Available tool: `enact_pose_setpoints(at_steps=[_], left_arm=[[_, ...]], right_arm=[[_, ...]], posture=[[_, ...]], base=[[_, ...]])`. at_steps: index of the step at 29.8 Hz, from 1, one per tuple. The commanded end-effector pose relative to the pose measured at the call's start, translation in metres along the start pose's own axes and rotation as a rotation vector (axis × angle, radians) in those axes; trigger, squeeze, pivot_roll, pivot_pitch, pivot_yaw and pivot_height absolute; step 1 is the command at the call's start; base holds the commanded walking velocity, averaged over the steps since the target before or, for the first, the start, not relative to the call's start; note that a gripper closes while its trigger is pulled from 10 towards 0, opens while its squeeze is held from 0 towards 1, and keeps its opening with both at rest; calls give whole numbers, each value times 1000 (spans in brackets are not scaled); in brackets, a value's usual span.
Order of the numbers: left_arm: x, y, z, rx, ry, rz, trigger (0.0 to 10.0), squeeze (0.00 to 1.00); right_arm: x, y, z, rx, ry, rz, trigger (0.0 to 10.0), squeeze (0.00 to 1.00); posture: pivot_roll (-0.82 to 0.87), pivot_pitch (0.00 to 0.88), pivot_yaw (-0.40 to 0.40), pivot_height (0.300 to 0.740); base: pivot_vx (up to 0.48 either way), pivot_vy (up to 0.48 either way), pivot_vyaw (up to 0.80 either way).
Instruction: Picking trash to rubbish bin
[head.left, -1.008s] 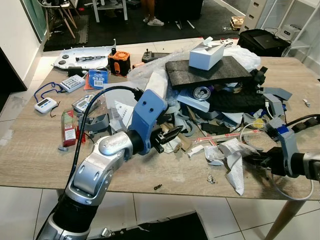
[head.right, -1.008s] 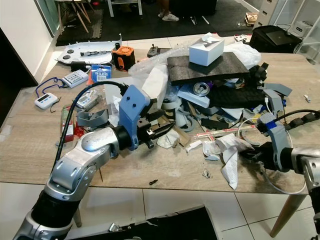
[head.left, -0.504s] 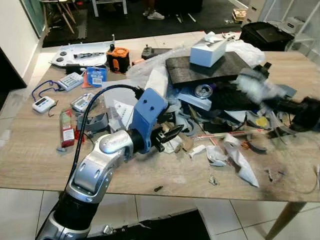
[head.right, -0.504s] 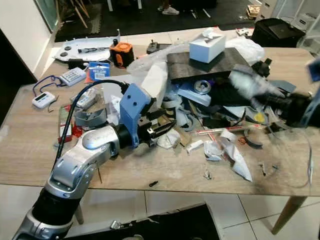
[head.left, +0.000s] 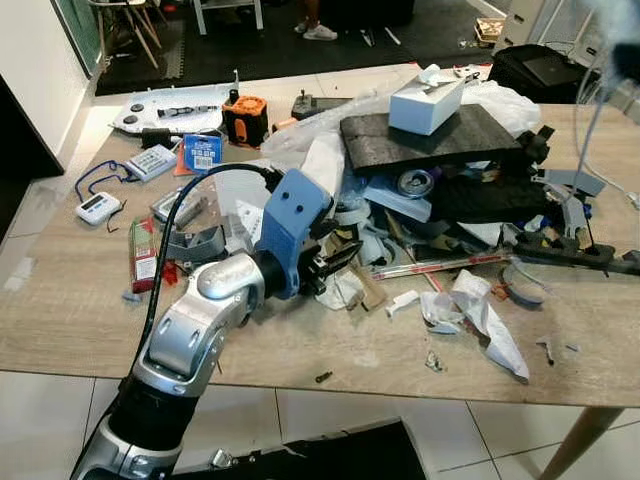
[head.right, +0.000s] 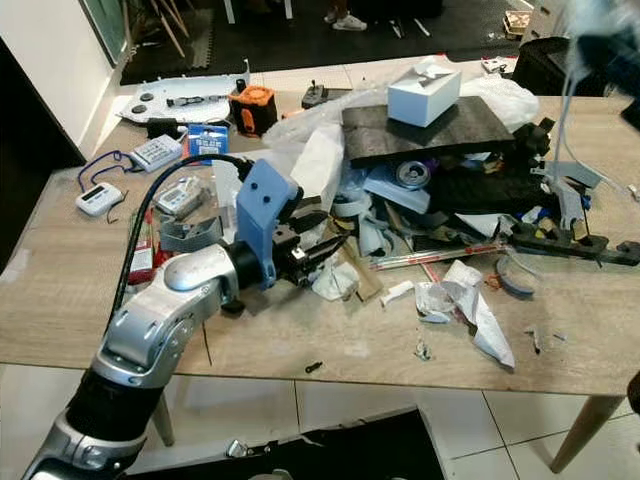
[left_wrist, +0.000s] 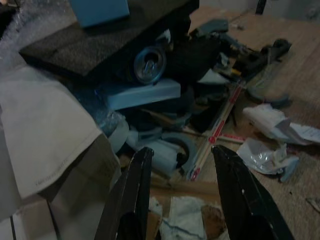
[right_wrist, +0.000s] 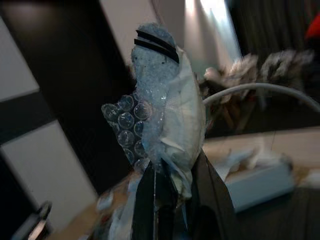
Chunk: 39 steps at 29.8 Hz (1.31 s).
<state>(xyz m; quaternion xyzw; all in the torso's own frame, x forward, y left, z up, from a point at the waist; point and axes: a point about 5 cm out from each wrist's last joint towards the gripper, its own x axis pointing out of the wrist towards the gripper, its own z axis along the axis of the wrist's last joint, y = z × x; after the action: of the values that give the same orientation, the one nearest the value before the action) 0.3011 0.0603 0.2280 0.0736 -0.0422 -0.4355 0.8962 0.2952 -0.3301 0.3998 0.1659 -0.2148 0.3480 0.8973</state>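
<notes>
In the head views the left gripper (head.left: 335, 262) hovered low over the table (head.left: 80, 320), at the near edge of the big trash pile (head.left: 440, 190), with its fingers a little apart and nothing between them. Just under its tips lay a crumpled white paper (head.left: 343, 291), and more torn paper (head.left: 480, 315) lay near the front edge of the table, right beside the pile. A white box (head.right: 424, 95) sat on a dark foam slab (head.right: 430, 128) on top of the pile. At the top right corner a blurred pale shape, probably the raised right arm, could be seen. In the left wrist view the two black fingers (left_wrist: 131, 197) stood moderately open over paper scraps (left_wrist: 190, 217), with a can (left_wrist: 149, 65) and a red-and-white strip (left_wrist: 216, 135) further ahead. In the right wrist view the right gripper (right_wrist: 175, 192) was closed on a wad of bubble wrap (right_wrist: 157, 125), held high in the air against a dark wall. I judged that this wad was on its way to the bin; to do it well, the grip should stay firm until the wad is over the opening, because such light wrap slips easily.
</notes>
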Motion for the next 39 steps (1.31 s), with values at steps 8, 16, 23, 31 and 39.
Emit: enact_pose_setpoints(at_steps=[8,16,23,31,39], left_arm=[[4,3,2,-7,-24,13,10000,0],[2,5,2,-19,-36,30,10000,0],[2,16,6,-34,-68,114,10000,0],[1,24,12,-57,-105,178,10000,0],[-5,39,19,-81,-149,326,10000,0]], right_arm=[[9,4,67,-147,-359,-122,0,0],[10,16,99,-39,-584,-46,0,0],[9,16,109,-91,-609,-107,0,0],[22,19,107,-351,-470,-305,0,0],[65,48,24,-643,-192,-313,0,0]], posture=[[99,88,71,740],[101,85,63,740],[101,85,63,740],[93,71,64,740],[88,57,67,740]], base=[[0,0,0],[0,0,0],[0,0,0],[0,0,0],[0,0,0]])
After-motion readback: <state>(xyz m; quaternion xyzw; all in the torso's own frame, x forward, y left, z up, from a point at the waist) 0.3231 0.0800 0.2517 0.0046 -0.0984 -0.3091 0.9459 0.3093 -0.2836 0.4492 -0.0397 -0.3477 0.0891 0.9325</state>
